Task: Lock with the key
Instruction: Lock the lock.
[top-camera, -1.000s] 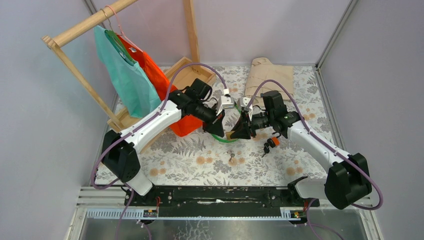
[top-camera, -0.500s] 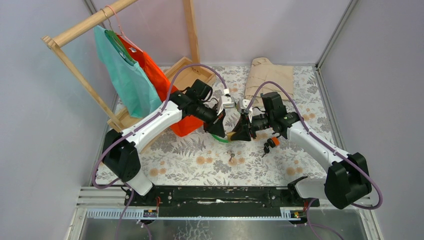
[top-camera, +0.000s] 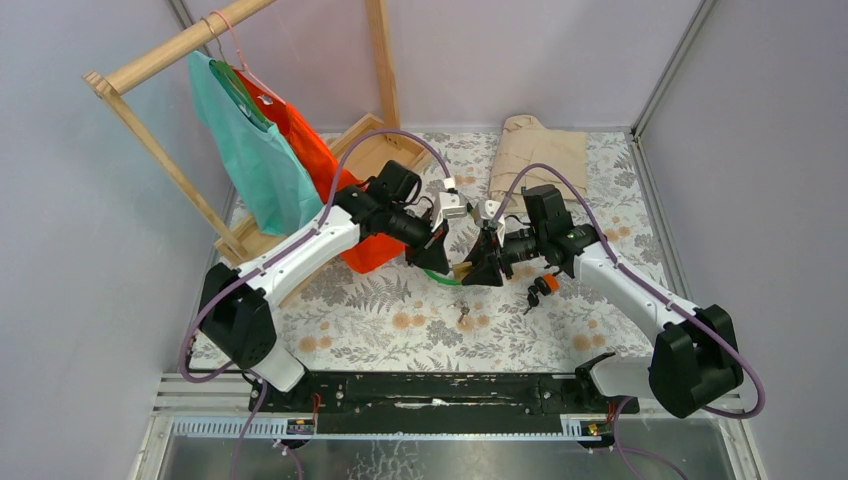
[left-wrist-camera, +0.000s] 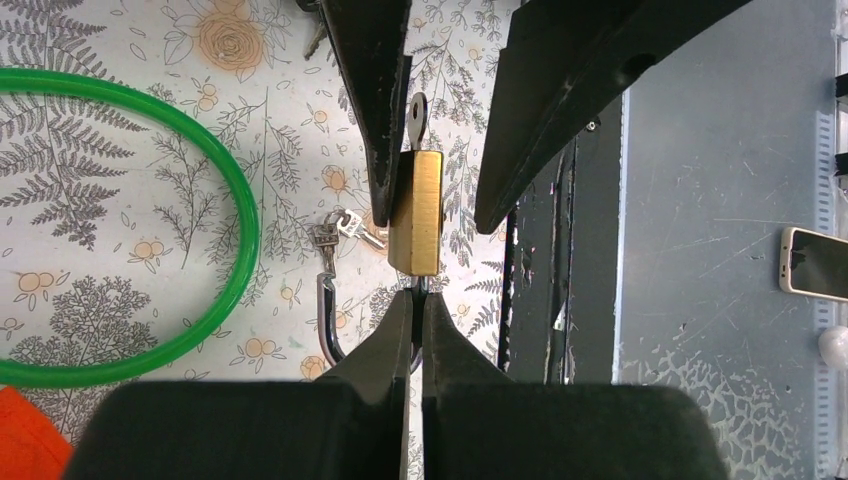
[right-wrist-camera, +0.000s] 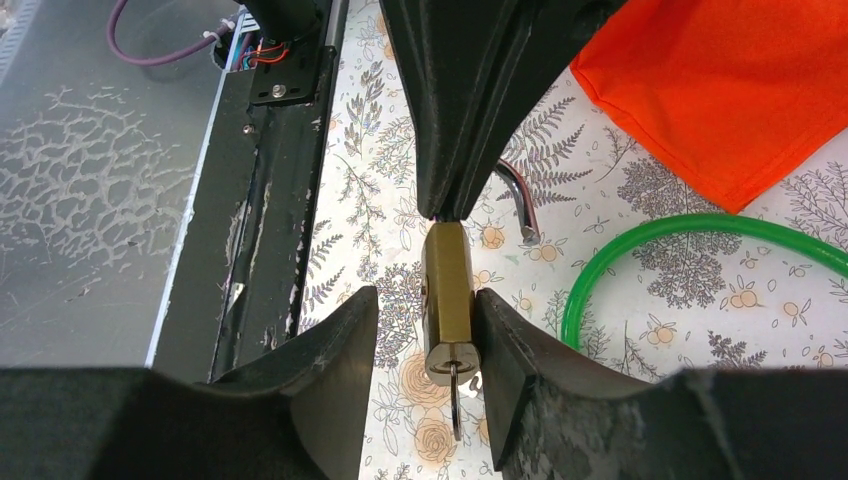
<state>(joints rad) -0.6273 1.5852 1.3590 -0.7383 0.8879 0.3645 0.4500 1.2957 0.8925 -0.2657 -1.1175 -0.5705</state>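
Above the table (top-camera: 350, 305), the left gripper (left-wrist-camera: 415, 310) is clamping its closed fingers on the padlock (left-wrist-camera: 416, 210) at the shackle end. The key (right-wrist-camera: 455, 395) is sitting in the keyhole. The right gripper (right-wrist-camera: 425, 297) is holding its fingers apart around the brass body. The locking turn is apparently not yet done.

The left gripper (left-wrist-camera: 415, 300), pinched on the small brass padlock (left-wrist-camera: 418, 210), and the right gripper (right-wrist-camera: 428, 300), jaws loosely astride it, meet tip to tip mid-table, barring passage between them. A green plastic ring (left-wrist-camera: 243, 200), orange cloth (right-wrist-camera: 740, 90) and tall wooden rack (top-camera: 170, 150) crowd the left; toward the bases, floral tablecloth (top-camera: 400, 340) lies open around a small key bunch (top-camera: 465, 318).
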